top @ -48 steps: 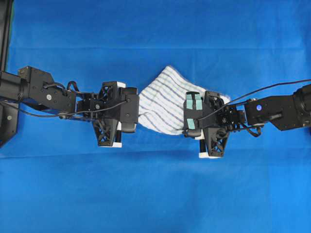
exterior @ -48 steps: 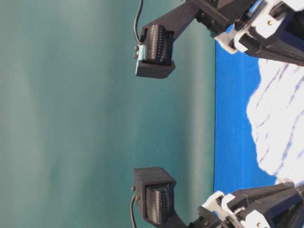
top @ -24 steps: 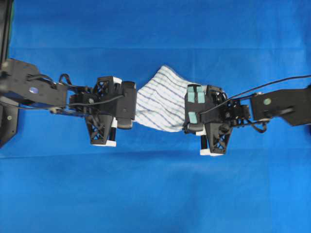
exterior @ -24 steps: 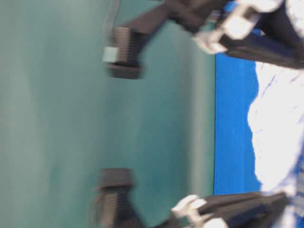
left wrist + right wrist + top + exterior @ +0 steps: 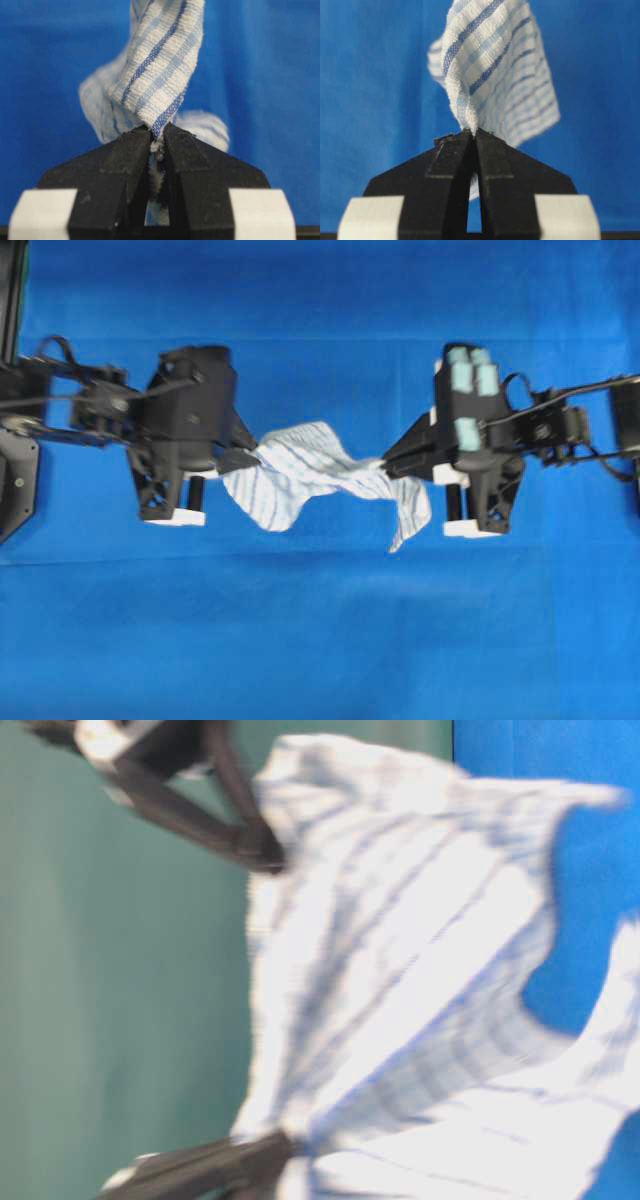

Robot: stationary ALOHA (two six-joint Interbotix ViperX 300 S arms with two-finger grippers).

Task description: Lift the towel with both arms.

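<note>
So both arms have the towel [image 5: 310,475] up off the blue table cloth [image 5: 320,640] here, strung between them roughly over the middle of the table, a bit nearer the far edge than the near one in the overhead view. The left gripper [image 5: 250,455] has its pointed black tips pinched tight on the towel's left end, and the left wrist view makes it really clear: the two fingers [image 5: 131,150] are squeezed together with just a sliver of striped fabric caught between them, and the cloth twists away from the tips. Same deal on the other side, where the right gripper [image 5: 385,462] is clamped narrow on the towel's right end, and in the right wrist view the fingers [image 5: 451,150] meet on a folded edge of the cloth with the rest fanning out beyond. From above, the towel sags in a loose wavy band between the two grips, with one corner drooping down just past the right gripper toward the near edge. The right arm is the one with the pale teal pads [image 5: 470,370] on top. The table-level view is blurry, but you can make out the towel [image 5: 400,970] spread wide between two dark finger tips, against a teal-green backdrop [image 5: 110,970].
</note>
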